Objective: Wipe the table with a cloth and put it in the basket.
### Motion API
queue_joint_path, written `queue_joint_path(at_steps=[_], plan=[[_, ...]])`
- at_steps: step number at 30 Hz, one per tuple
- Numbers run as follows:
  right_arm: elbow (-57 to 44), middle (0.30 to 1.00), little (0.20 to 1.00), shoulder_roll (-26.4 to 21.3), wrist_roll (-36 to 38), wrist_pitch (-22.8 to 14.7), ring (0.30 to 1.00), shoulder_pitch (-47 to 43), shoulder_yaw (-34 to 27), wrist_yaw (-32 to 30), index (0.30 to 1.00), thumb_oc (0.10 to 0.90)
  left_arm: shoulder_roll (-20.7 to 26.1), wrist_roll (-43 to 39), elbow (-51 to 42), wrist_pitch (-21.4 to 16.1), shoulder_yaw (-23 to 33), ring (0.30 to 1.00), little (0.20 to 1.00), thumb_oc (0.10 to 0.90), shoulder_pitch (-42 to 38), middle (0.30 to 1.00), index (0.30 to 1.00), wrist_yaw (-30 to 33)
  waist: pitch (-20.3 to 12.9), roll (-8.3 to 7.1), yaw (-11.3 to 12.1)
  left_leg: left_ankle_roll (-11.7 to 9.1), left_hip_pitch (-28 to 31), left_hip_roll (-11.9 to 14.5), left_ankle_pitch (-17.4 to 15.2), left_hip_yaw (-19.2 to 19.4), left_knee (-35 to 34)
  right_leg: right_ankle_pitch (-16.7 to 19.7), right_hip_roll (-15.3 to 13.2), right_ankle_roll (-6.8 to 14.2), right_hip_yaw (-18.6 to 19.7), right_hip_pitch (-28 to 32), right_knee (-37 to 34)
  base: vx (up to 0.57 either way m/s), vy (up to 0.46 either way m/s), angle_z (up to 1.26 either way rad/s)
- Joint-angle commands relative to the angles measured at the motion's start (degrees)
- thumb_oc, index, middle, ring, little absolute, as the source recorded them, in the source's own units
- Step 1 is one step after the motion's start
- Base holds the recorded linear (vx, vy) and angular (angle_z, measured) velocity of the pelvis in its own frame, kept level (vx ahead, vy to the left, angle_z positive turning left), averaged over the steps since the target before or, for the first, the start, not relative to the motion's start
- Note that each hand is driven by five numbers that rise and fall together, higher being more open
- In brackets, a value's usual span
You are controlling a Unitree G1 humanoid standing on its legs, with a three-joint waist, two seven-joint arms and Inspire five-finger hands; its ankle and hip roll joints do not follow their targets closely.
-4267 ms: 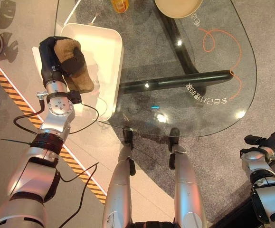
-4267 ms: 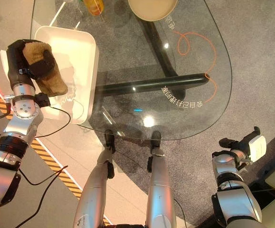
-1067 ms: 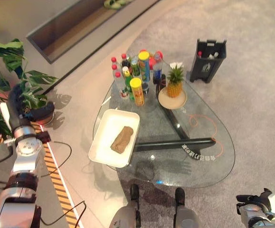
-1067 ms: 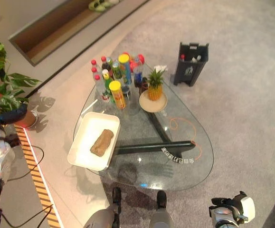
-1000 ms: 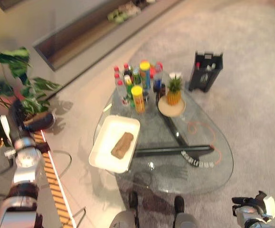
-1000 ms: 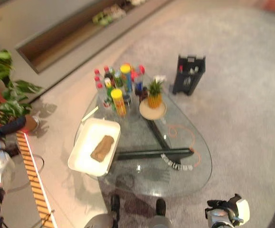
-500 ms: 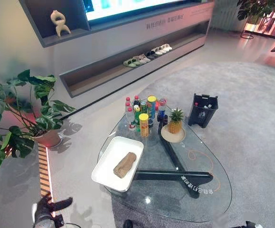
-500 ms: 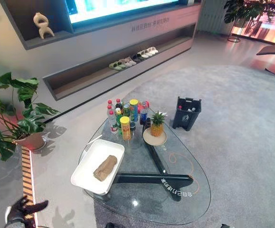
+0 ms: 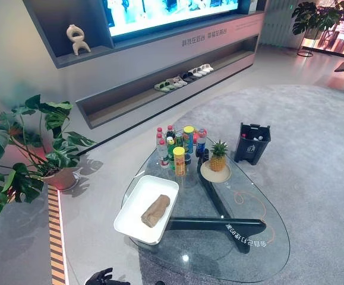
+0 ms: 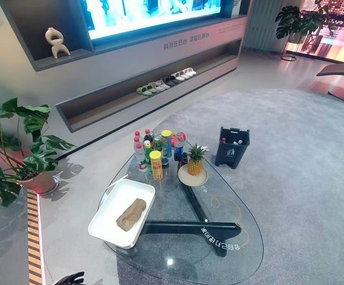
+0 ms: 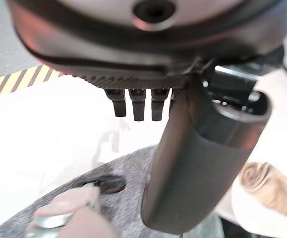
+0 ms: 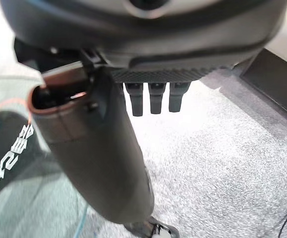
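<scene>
Looking down through the left eye view, you had the brown cloth (image 9: 155, 211) lying in the white basket (image 9: 132, 221), which sat on the near left edge of the glass table (image 9: 261, 255). Bottles (image 9: 179, 145) clustered at the far end, and a pineapple (image 9: 219, 155) stood on a plate (image 9: 205, 173) just beside them. A dark bin (image 9: 253, 143) stood on the carpet past the table, a potted plant (image 9: 41, 142) off to the left. Your left hand (image 9: 100, 277) showed at the bottom edge, higher than the table top and well apart from the basket.

In the right eye view you got the same layout, with wide carpet (image 10: 314, 178) to the right of the table and a shelf with shoes (image 10: 163, 80) along the wall.

From the left wrist view you saw that hand's fingers (image 11: 136, 105) straight and its thumb (image 11: 202, 163) extended, holding nothing; the cloth's end lay past the thumb.

From the right wrist view, your right hand (image 12: 98, 148) hung relaxed and empty, fingers (image 12: 155, 99) straight, over carpet beside the table's edge.
</scene>
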Motion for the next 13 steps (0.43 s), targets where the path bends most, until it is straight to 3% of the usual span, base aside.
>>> queue_joint_path(at_steps=[1,13], plan=[[1.5,0.900,0.900,-0.2,-3.3,-0.3,0.900,-3.6,1.8,-0.7,0.900,0.800,2.4,3.2,2.8,1.2,-1.1,0.900,0.900,0.800,-4.8,0.900,0.900,-2.2,1.6,-1.89,0.3,-0.6,4.4,0.2,-6.5,1.1,0.4,0.9,-2.1,1.9,-1.1,0.6,0.3,0.00,0.000,0.00],[1.2,0.900,0.900,0.3,-4.7,-1.3,0.900,-4.5,3.5,1.1,0.900,0.800,1.8,3.9,4.6,4.9,-2.0,0.900,0.900,0.800,-5.4,0.900,0.900,-1.5,1.6,-2.06,0.3,-0.7,5.1,0.6,-6.8,1.3,0.4,0.8,-2.7,2.2,-1.7,1.1,0.3,0.01,-0.001,-0.01]])
